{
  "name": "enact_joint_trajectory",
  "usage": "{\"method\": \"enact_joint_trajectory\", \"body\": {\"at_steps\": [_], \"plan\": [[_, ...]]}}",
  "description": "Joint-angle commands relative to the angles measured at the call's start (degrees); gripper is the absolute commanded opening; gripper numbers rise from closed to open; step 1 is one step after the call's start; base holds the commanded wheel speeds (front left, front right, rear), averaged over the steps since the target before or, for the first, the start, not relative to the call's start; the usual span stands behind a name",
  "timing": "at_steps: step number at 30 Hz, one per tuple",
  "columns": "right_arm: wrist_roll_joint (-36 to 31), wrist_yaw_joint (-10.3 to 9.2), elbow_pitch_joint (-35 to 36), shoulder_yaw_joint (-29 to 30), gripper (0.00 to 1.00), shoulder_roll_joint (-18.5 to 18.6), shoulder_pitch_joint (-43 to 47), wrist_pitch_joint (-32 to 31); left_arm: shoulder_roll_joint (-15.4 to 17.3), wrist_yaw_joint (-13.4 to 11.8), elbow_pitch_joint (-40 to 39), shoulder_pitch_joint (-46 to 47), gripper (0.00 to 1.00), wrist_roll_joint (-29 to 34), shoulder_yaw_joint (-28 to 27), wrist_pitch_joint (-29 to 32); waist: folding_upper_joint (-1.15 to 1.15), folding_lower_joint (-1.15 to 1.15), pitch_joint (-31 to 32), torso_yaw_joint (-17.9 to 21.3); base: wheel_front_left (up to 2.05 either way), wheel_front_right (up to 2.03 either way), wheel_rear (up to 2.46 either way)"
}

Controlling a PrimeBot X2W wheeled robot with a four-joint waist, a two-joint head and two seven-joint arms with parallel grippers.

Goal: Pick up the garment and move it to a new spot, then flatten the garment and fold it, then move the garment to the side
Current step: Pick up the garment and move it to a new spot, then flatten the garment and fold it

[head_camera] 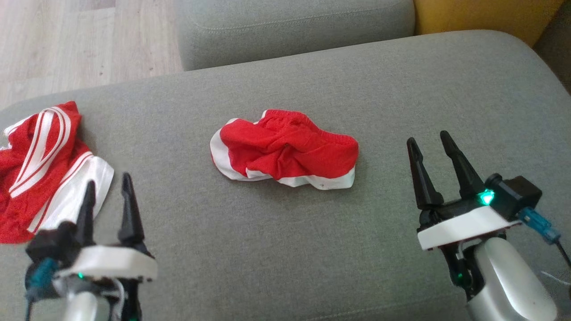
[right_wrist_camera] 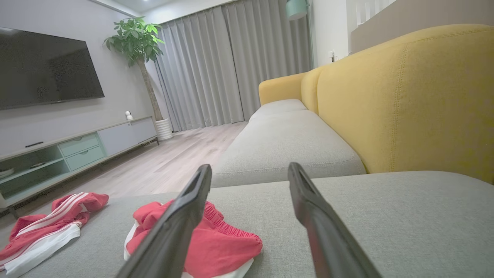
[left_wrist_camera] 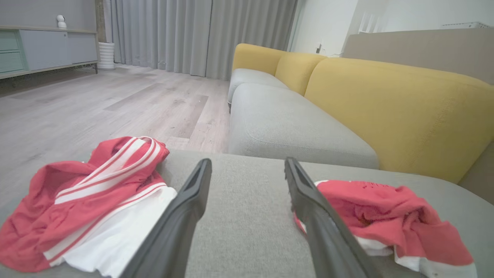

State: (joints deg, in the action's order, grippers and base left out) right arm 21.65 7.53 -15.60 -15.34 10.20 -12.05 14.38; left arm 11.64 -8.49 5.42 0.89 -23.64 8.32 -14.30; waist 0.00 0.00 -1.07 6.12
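Observation:
A crumpled red garment (head_camera: 285,149) with white trim lies bunched in the middle of the grey cushion (head_camera: 312,249). It also lies at the lower right of the left wrist view (left_wrist_camera: 386,216) and the lower left of the right wrist view (right_wrist_camera: 224,239). My left gripper (head_camera: 109,179) hovers open at the lower left, empty, well left of the garment (left_wrist_camera: 247,160). My right gripper (head_camera: 428,137) is open and empty, a short way right of the garment (right_wrist_camera: 250,165).
A second red garment with white stripes (head_camera: 40,169) (left_wrist_camera: 88,189) lies rumpled at the cushion's left edge, just beside my left fingers. Another grey seat cushion (head_camera: 294,26) and a yellow backrest (head_camera: 482,15) lie beyond. Wood floor (head_camera: 67,44) is at the far left.

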Motion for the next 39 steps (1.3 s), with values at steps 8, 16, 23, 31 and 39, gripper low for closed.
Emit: {"method": "enact_joint_trajectory", "body": {"at_steps": [8,16,23,31,39], "plan": [[0.02,-0.04,0.9,-0.9,1.0,1.27,-0.28,0.62,-3.21,1.51,-3.64,-0.31,1.0,4.63,-3.78,-0.69,0.0,0.0,-0.36,-0.12,0.0,0.0,0.0],[0.1,-0.04,0.97,-0.97,1.0,1.46,-0.6,0.62,-5.39,3.24,-3.57,-0.75,1.0,6.63,-6.01,-0.69,0.0,0.0,-0.37,0.04,0.0,0.0,0.0],[0.27,-0.04,0.64,-1.3,1.0,1.39,-0.64,0.62,-6.65,4.76,-2.73,-0.88,1.0,7.72,-7.23,-0.7,0.0,0.0,-0.14,0.06,0.0,0.0,0.0],[1.48,-0.04,-1.93,-3.85,1.0,2.27,-2.35,0.62,-7.6,5.76,-2.31,-0.81,1.0,8.45,-7.49,-0.7,0.0,0.0,-0.44,-0.9,0.0,0.0,0.0],[5.15,-0.04,-9.98,-9.24,1.0,5.8,-12.02,-4.47,-8.16,6.51,-2.31,0.43,1.0,10.03,-6.3,-0.7,0.0,0.0,-2.85,-4.57,0.0,0.0,0.0]]}}
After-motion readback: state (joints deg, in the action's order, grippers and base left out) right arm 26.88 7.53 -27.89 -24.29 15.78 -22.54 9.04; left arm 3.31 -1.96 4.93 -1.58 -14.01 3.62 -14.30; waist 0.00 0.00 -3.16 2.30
